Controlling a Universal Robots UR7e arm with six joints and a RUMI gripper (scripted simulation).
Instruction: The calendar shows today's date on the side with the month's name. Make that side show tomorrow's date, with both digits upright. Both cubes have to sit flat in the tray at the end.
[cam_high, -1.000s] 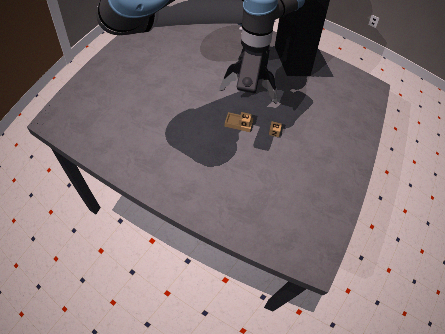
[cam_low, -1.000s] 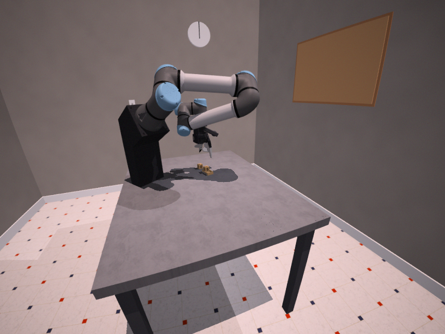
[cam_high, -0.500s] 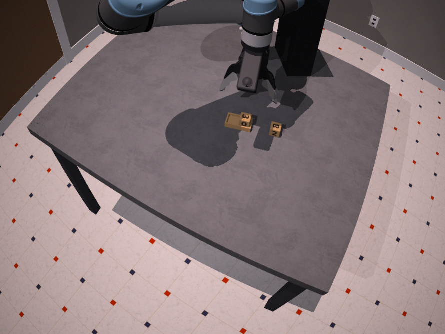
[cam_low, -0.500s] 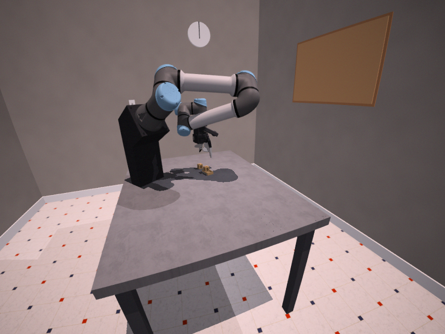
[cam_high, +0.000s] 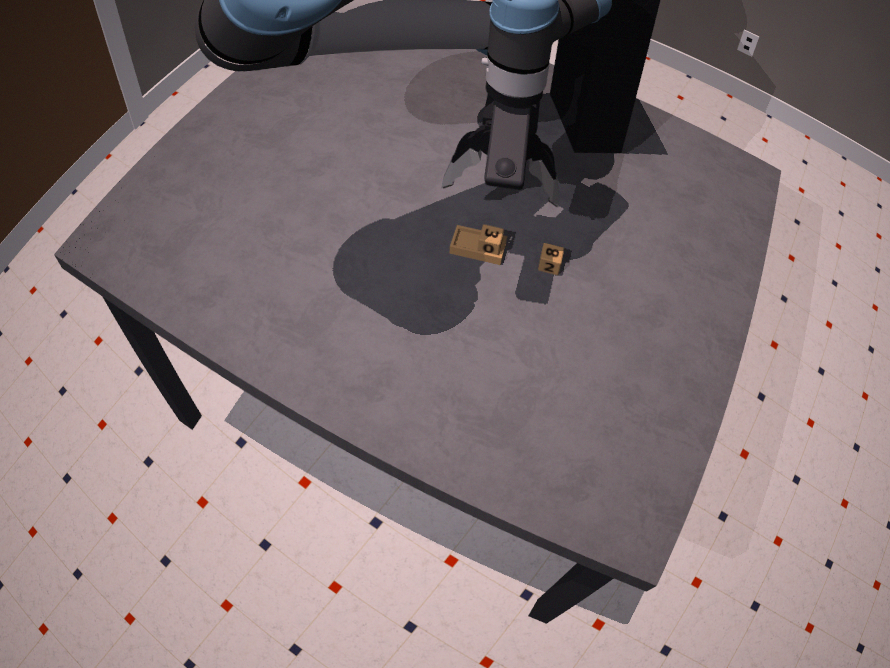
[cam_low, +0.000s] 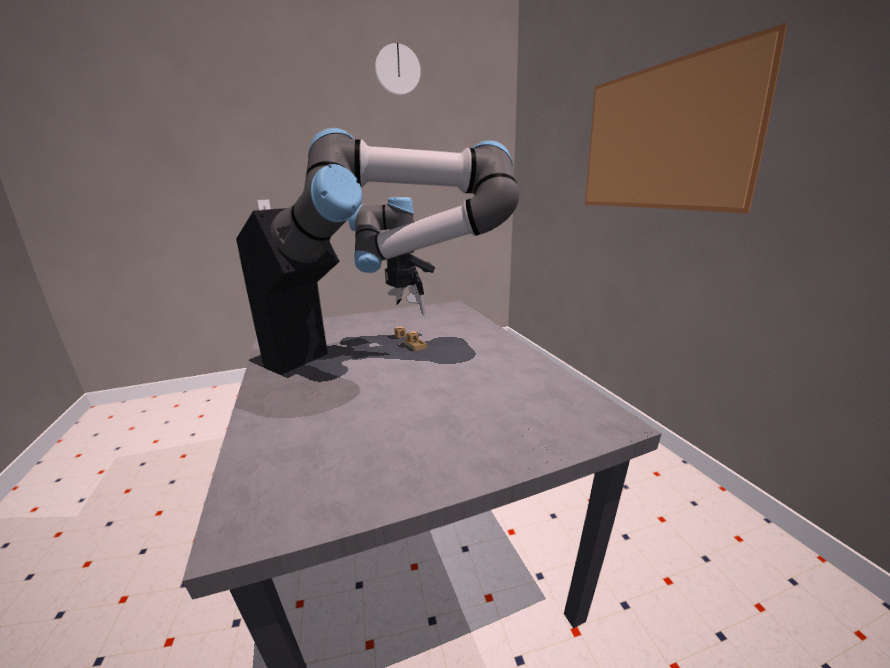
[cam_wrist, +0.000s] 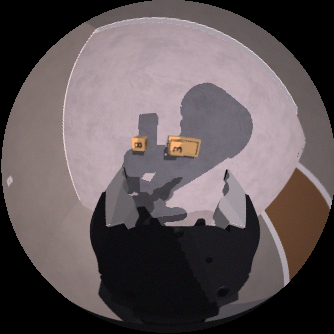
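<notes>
The gripper's fingers (cam_high: 552, 188) (cam_low: 421, 300) stand wide above the calendar tray (cam_high: 475, 253) (cam_low: 418, 347) (cam_wrist: 192, 139), which bears one number cube (cam_high: 491, 239) (cam_low: 413, 336) (cam_wrist: 176, 147), another cube (cam_high: 551, 258) (cam_low: 399, 332) (cam_wrist: 139, 144) beside it

Gripper (cam_high: 501, 194) (cam_low: 411, 307) (cam_wrist: 175, 169) has shifted slightly sideways relative to the tray (cam_high: 467, 251) (cam_low: 417, 348) (cam_wrist: 191, 147), from its bare-slot end toward the end nearer the loose cube (cam_high: 550, 259) (cam_low: 399, 332) (cam_wrist: 139, 144). The block on the gripper's front (cam_high: 508, 143) (cam_low: 421, 263) moved the same way, a bit more than the fingertips (cam_high: 554, 195). Can't tell if height over the tray changed.
</notes>
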